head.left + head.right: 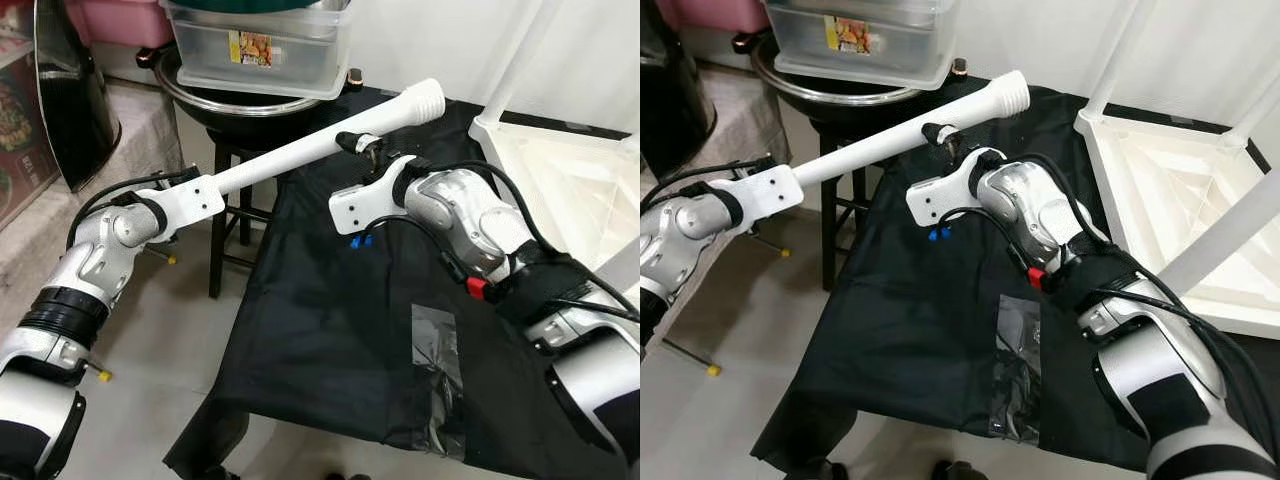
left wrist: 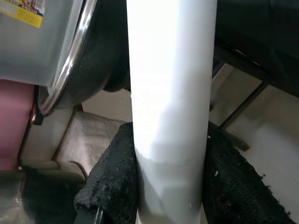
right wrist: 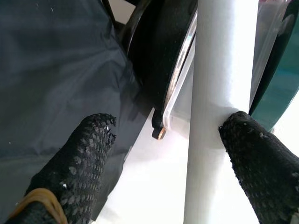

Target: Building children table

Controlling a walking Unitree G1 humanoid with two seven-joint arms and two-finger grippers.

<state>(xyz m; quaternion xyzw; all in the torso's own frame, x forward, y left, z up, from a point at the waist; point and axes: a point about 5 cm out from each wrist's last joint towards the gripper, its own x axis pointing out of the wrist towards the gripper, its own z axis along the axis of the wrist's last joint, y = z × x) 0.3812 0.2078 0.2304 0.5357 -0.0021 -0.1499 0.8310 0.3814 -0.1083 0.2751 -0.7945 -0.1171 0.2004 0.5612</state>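
Observation:
A long white table leg (image 1: 300,152) with a ribbed threaded end (image 1: 432,97) slants up over the black cloth. My left gripper (image 2: 169,144) is shut on its lower end, a black finger (image 2: 112,182) pressing on each side. My right gripper (image 3: 170,123) stands open further up the leg, near its middle (image 1: 368,148). One finger (image 3: 259,158) touches the leg and the other (image 3: 79,168) is well apart from it. At the right lies the white table top (image 1: 1170,190), upside down, with three white legs (image 1: 1122,50) standing up from it.
A black cloth (image 1: 330,330) with a taped clear patch (image 1: 436,345) covers the surface in front of me. Behind it a black stool (image 1: 228,215) carries a dark pan (image 1: 240,100) and a clear plastic box (image 1: 260,50). Pale floor (image 1: 160,340) lies to the left.

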